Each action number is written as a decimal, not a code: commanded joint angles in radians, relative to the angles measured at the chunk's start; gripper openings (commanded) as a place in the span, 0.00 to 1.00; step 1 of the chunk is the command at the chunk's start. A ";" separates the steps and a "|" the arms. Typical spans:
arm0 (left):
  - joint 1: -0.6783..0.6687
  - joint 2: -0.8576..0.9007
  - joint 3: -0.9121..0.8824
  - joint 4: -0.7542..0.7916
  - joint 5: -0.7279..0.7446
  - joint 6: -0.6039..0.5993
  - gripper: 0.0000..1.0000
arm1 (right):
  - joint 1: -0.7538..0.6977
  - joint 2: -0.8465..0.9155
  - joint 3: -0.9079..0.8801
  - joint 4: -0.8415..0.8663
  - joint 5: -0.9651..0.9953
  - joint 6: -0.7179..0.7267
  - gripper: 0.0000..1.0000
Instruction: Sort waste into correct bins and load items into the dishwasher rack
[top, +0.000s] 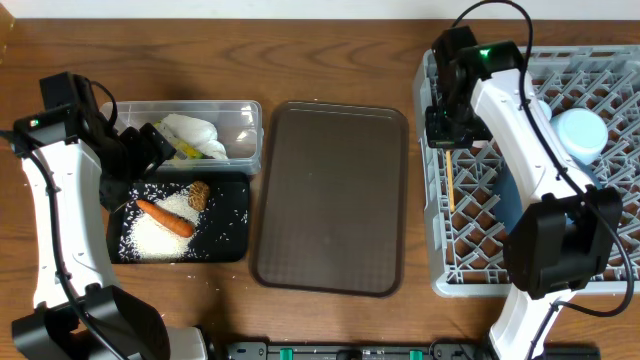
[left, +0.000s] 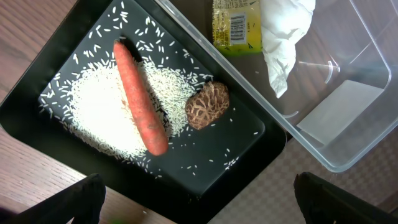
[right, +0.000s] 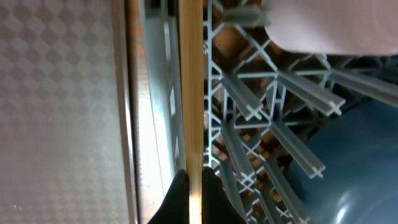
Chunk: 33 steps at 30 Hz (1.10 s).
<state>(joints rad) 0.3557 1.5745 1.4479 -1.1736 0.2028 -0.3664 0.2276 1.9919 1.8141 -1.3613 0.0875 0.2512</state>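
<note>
The black tray (left: 249, 149) holds an orange carrot (left: 140, 99), a brown seedy lump (left: 208, 106) and spread rice grains (left: 93, 106). Beside it, the clear tub (left: 348, 106) holds the white napkin (left: 283, 31) and the yellow-green wrapper (left: 235, 25). My left gripper (left: 199, 205) hovers open above the tray's corner, holding nothing. Over the left edge of the grey dishwasher rack (top: 600, 90), my right gripper (right: 195, 193) is shut on the wooden chopsticks (right: 191, 81), which point down along the rack's wall. A dark-blue plate (top: 510, 200) stands in the rack.
The large brown serving tray (top: 333, 200) lies between the bins and the rack. A light-blue round dish (top: 580, 135) sits in the rack behind my right arm. A few rice grains lie apart from the heap in the black tray.
</note>
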 joint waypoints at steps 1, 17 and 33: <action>0.004 -0.015 0.000 -0.003 -0.006 0.002 0.98 | -0.013 -0.006 -0.024 0.027 0.014 -0.014 0.01; 0.004 -0.015 0.000 -0.003 -0.006 0.002 0.98 | -0.013 -0.006 -0.137 0.139 0.020 -0.051 0.01; 0.004 -0.015 0.000 -0.003 -0.006 0.002 0.98 | -0.035 -0.006 -0.137 0.138 0.029 -0.050 0.11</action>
<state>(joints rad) 0.3553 1.5745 1.4479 -1.1736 0.2028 -0.3664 0.2153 1.9919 1.6825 -1.2251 0.1051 0.2161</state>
